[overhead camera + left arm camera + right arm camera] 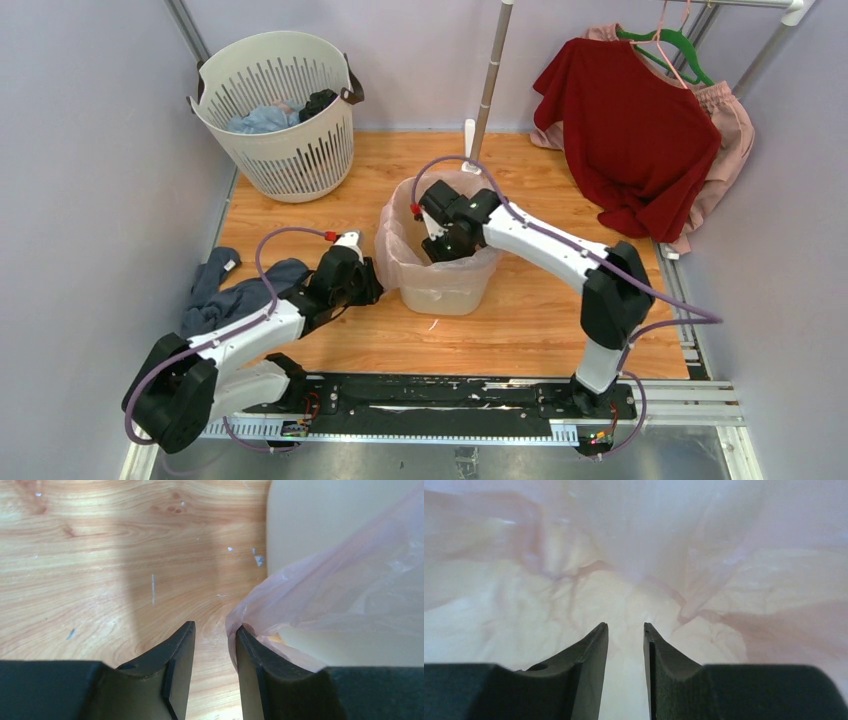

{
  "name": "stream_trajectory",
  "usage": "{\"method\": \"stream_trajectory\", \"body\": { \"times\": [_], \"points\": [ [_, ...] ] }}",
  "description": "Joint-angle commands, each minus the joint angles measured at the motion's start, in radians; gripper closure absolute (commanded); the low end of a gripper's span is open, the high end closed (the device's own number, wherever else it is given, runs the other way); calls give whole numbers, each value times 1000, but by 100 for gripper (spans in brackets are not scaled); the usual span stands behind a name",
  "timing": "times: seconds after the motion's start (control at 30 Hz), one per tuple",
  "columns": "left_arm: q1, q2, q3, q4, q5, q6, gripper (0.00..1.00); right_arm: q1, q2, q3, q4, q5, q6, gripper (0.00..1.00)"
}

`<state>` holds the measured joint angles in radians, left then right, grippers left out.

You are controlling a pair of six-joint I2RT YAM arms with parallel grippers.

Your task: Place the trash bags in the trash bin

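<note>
A: Thin, translucent pale-pink plastic bag [396,252], where is it?
B: In and over the plain cream-beige plastic bin [447,298], mid wooden tabletop [540,320]. The film lines the inside and hangs down the outer wall on the left.
A: Right gripper [437,245]?
B: Down inside the bin's mouth. Jaws apart, nothing between them. Its wrist view shows only crumpled pink film ahead.
A: Left gripper [368,285]?
B: Low, just beside the bin's left wall. Jaws apart too, with bare wood showing through the gap. The bag's loose edge lies against one finger [252,655] but isn't pinched.
A: Step?
B: I'd call it release. The bag looks seated and neither pincer holds it.
A: Next?
B: Probably lift the right arm straight up without dragging film out. The left should back off the hem so it doesn't snag. I can't tell how well the far rim is covered.
</note>
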<state>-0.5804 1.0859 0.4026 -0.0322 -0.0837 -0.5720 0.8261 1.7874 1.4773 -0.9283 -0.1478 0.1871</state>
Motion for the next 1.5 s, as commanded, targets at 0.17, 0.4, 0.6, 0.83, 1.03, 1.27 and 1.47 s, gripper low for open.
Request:
{"method": "stream_trajectory", "body": {
  "times": [0.17,0.4,0.6,0.83,1.03,1.27,1.47],
  "points": [
    [-10,-120,15,-184,-76,33,33,5,-170,109,-52,15,15,61],
    [-10,-298,101,-367,-116,68,3,6,-324,71,63,19,26,57],
    [-10,-408,222,-495,-130,72,0,4,-388,-50,221,5,49,31],
    [-10,-438,317,-551,-119,82,0,5,-247,-62,240,21,51,34],
    [-10,-444,348,-564,-101,83,0,4,-72,69,121,68,49,47],
    [-10,-454,357,-570,-96,89,0,7,41,144,46,36,39,79],
    [-10,-471,397,-570,-61,91,0,17,-22,77,112,62,45,87]
  ]
}}
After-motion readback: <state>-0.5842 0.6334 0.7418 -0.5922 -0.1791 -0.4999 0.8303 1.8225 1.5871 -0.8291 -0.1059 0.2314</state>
